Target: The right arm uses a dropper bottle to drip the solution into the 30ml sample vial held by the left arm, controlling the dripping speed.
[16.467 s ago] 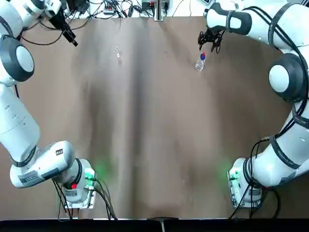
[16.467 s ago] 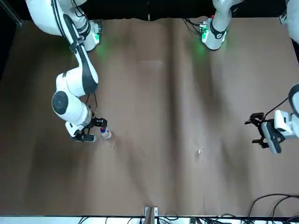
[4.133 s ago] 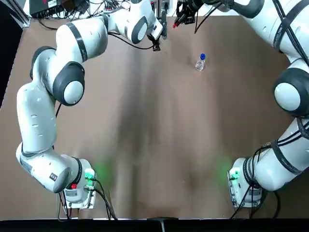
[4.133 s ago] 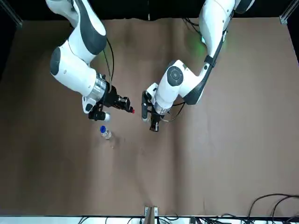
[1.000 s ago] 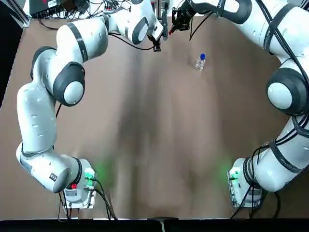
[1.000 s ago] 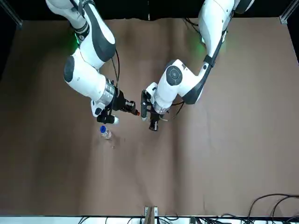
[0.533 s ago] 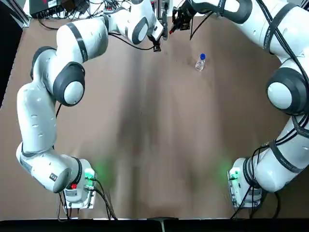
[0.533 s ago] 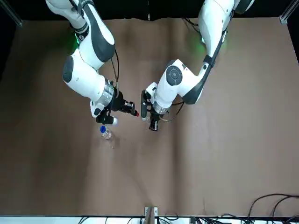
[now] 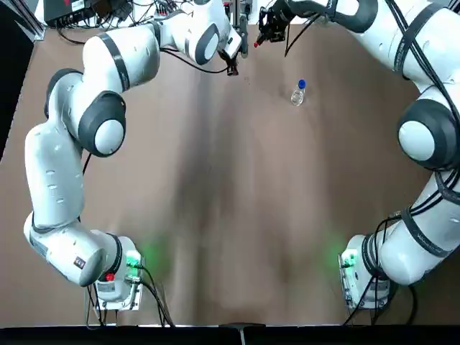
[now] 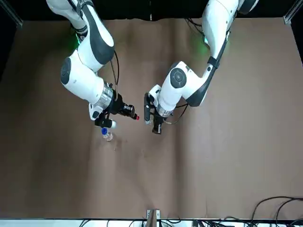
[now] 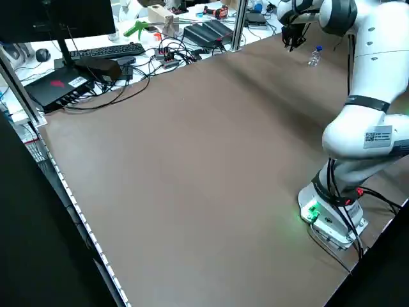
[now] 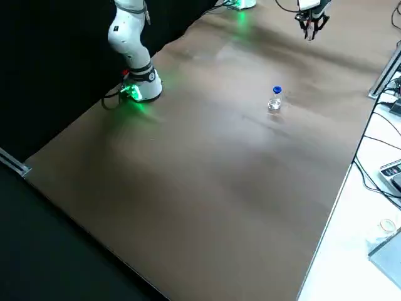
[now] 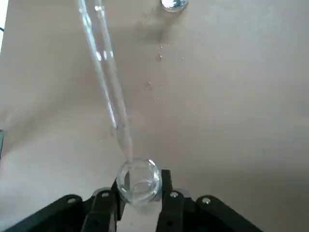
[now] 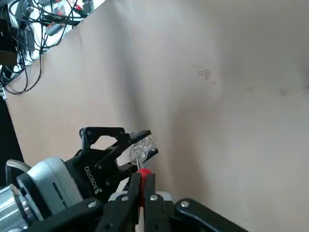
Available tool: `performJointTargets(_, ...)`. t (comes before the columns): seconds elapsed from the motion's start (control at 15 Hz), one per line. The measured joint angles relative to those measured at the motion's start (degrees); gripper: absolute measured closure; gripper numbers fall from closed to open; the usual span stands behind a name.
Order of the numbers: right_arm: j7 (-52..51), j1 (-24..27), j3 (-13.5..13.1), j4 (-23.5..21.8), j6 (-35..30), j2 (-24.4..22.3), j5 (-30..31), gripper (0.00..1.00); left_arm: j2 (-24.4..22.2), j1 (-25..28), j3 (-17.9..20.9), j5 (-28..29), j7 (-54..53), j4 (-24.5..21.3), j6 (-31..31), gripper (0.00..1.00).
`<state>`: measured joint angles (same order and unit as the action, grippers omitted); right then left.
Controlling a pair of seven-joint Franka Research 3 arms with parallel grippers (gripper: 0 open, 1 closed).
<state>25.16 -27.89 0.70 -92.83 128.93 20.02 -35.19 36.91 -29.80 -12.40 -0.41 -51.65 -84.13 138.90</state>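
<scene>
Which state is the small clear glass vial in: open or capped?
Open. The small clear glass vial, clamped in the left gripper, shows a bare round mouth, with the glass dropper tube reaching it.

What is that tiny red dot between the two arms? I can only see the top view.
Observer: It's a red dropper bulb, pinched in the right tool; the right wrist view shows it close up.
Operator: Where does its glass bit go?
Observer: In the left wrist view, the glass pipette slants down, its tip at the mouth of the sample vial.
Operator: Who's holding that vial?
Observer: The left tool clamps it upright between its fingers.
</scene>
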Motion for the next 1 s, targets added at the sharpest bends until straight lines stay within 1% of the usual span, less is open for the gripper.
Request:
performJointTargets(0.2, 0.0, 0.3, 0.0, 0.1, -0.6, -0.1, 0.0, 0.94, 0.0, 0.0, 0.0, 0.0, 0.0, 0.0, 0.1, 0.68)
performJointTargets(0.53, 0.0, 2.9, -0.1, 0.4, -4.9, -1.7, -0.5, 0.94, 0.0, 0.2, 0.1, -0.8, 0.0, 0.0, 0.1, 0.68)
performJointTargets(0.73, 0.0, 3.4, -0.1, 0.4, -5.6, -2.1, -0.6, 0.94, 0.0, 0.4, 0.1, -0.8, 0.0, 0.0, 0.1, 0.68)
performJointTargets(0.93, 0.0, 3.5, -0.3, 0.4, -5.6, -2.1, -0.2, 0.94, 0.0, 2.5, -0.4, -0.8, 0.0, -0.2, 0.1, 0.68)
performJointTargets(1.0, 0.0, 3.5, -1.1, 0.4, -6.2, -2.2, 3.0, 0.96, 0.1, 5.8, -2.5, -1.2, -0.1, -0.5, 0.1, 0.68)
